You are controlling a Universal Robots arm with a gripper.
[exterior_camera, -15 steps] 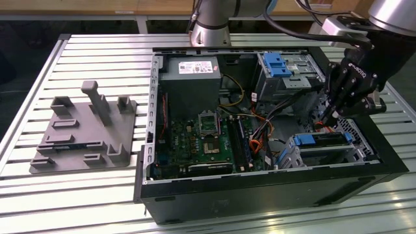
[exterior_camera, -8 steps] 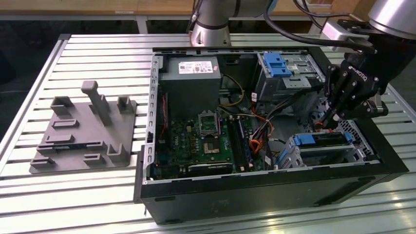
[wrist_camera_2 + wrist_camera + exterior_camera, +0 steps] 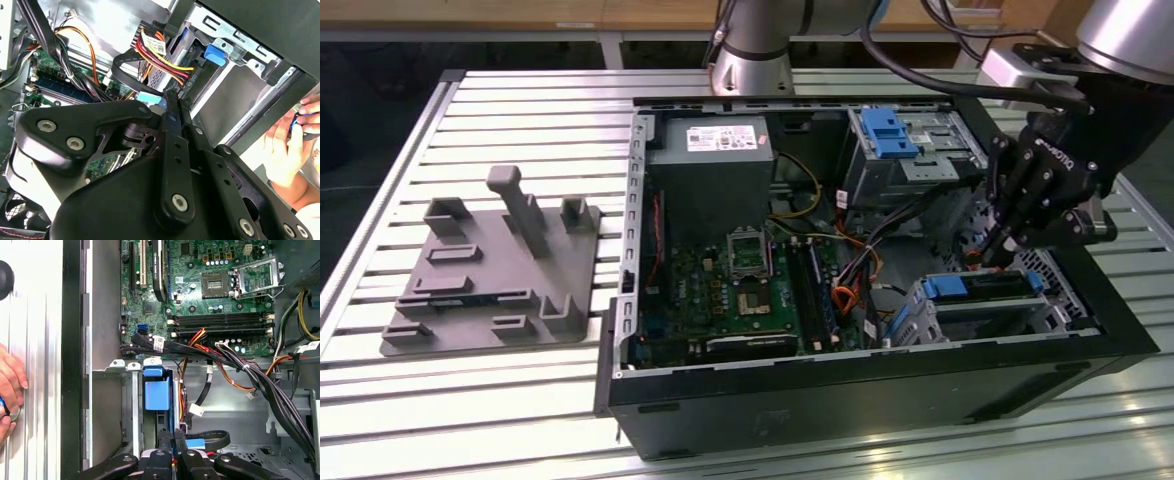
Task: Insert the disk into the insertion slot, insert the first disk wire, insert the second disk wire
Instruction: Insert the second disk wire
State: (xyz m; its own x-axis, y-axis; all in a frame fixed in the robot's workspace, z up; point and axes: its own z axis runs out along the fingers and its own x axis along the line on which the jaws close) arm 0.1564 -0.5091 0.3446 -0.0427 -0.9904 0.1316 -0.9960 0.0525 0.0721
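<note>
- Disk (image 3: 983, 287): seated in the insertion slot (image 3: 1001, 312), at about 4 o'clock in the open computer case (image 3: 854, 395) in the exterior view; blue carrier handle faces inward. The first wrist view shows the blue handle (image 3: 156, 388) sitting in the cage mouth. Step one looks done.
- Second disk wire: a dark flat cable ending in a light blue plug (image 3: 196, 443) lies right at the fingertips in the first wrist view; the same plug (image 3: 151, 98) shows just past the fingertips in the second wrist view.
- Gripper (image 3: 998, 240): hovers over the rear of the disk, fingers drawn close together with a slim gap. Whether they pinch the plug or only touch it cannot be told.
- First disk wire: an orange cable (image 3: 845, 297) curls at 9 o'clock from the slot, near the motherboard (image 3: 747, 300); whether it is plugged into the disk is hidden.
- Judgement: wire work is underway, neither connection confirmed.
- A person's hand (image 3: 290, 145) rests outside the case wall.
</note>
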